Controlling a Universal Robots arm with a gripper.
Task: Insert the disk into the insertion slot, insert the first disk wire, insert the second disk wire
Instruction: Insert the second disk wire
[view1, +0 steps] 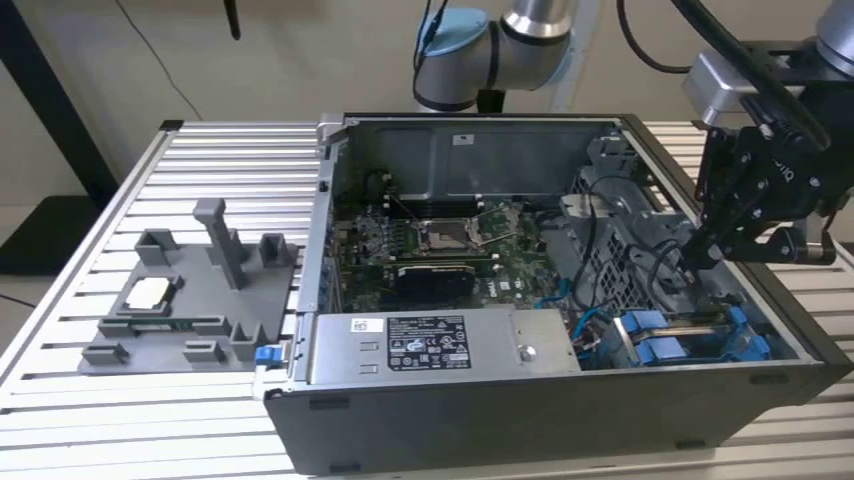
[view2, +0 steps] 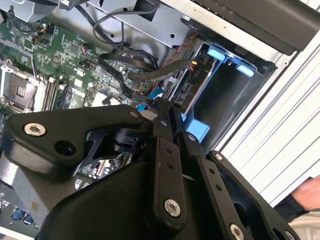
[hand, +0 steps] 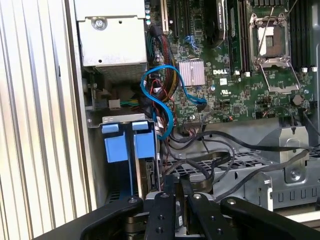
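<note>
Now end effector (view2: 162, 107) pinched shut, fingertips w/ black wire (hand: 162, 97).

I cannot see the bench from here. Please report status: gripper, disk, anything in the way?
Gripper shut, above the cables inside the case. Disk seated in its slot, blue carrier tabs showing. Loose black cables beside it, close under the gripper.

In the second wrist view the black gripper (view2: 167, 112) hangs with jaws pressed together above dark cables (view2: 127, 65), beside the blue carrier frame (view2: 227, 55) and green motherboard (view2: 60, 45).
</note>
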